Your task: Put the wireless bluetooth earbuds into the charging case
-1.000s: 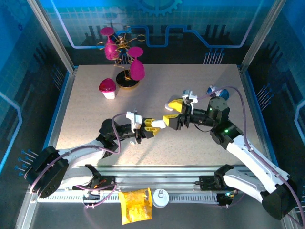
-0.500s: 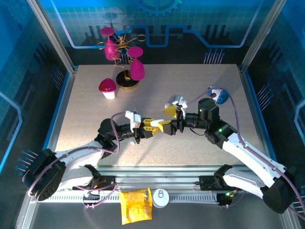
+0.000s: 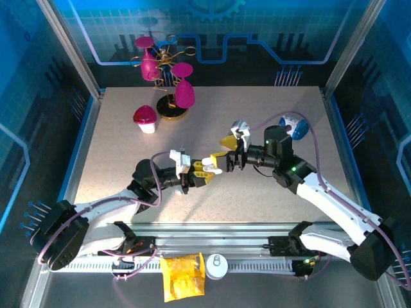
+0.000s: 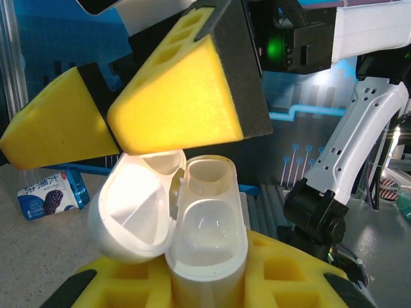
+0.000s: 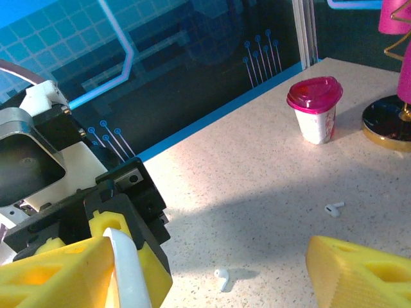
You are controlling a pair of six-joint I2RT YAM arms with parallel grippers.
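My left gripper is shut on a white charging case, held upright between its yellow pads. The lid hangs open to the left and both wells are empty. My right gripper stands open just above the case, one yellow finger over the lid's hinge and the other further left. In the right wrist view the lid's edge rests against the near finger. Two white earbuds lie on the table below.
A white cup with a pink lid and a gold stand with pink ornaments are at the back left. A blue and white packet lies at the right. A yellow bag sits on the front rail.
My right gripper has moved left to the case in my left gripper, and its jaws have narrowed a little. The left arm and case have stayed put.
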